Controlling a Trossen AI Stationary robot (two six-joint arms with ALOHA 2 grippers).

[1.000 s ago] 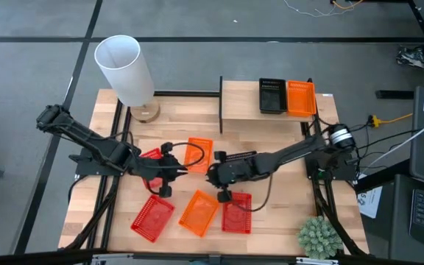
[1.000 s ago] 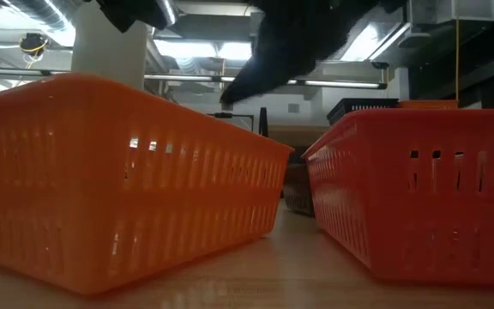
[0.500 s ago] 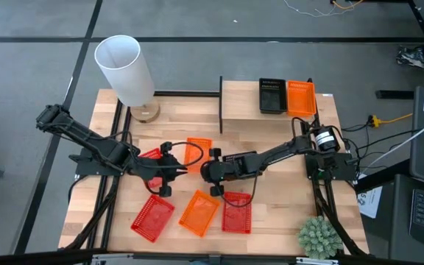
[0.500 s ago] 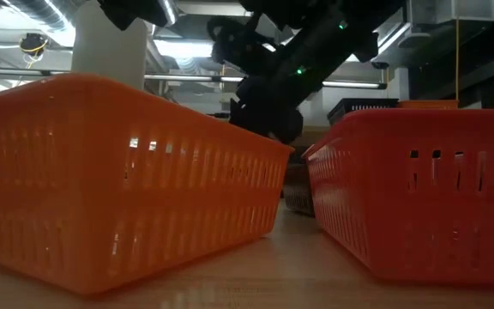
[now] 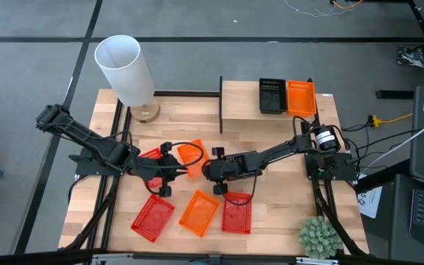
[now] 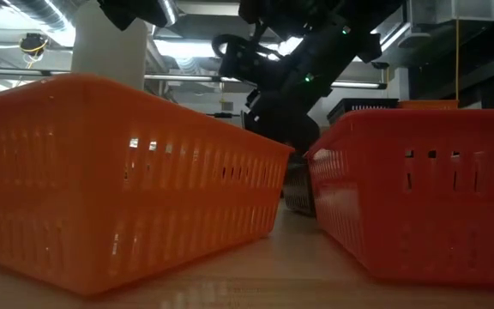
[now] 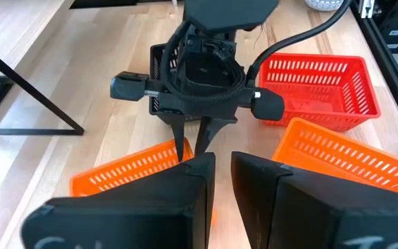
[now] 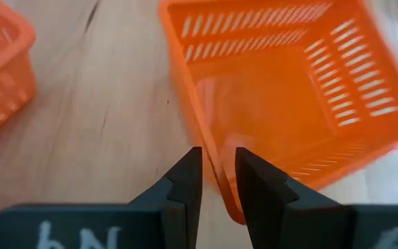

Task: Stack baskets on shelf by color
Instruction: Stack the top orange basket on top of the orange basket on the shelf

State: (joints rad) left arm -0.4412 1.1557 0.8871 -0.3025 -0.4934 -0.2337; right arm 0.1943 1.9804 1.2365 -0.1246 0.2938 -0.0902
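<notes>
The right gripper (image 5: 206, 165) has its 2 fingers still apart over the wall of an orange basket (image 5: 191, 156) in the middle of the table, one finger inside the rim and one outside. The basket sits tipped on the wood, just beside a red basket (image 5: 150, 158) where the left gripper (image 5: 174, 166) hovers; its fingers (image 7: 192, 181) stand a little apart and hold nothing I can see.

These trays look light and thin, perforated plastic with some give, so I'd judge a pinch on one wall will lift it but let it swing and flex. A grip mid-wall on a long side should keep it steadier than a corner.

The shelf (image 5: 240, 107) already carries a black basket (image 5: 271, 96) and an orange one (image 5: 300, 98) side by side, well apart from the grippers.

From above, the fingertips are hidden under the arm; the right wrist view shows the wall (image 8: 216, 169) between the fingers plainly. The low view is mostly filled by 2 near baskets, orange (image 6: 118, 176) and red (image 6: 423, 193).
</notes>
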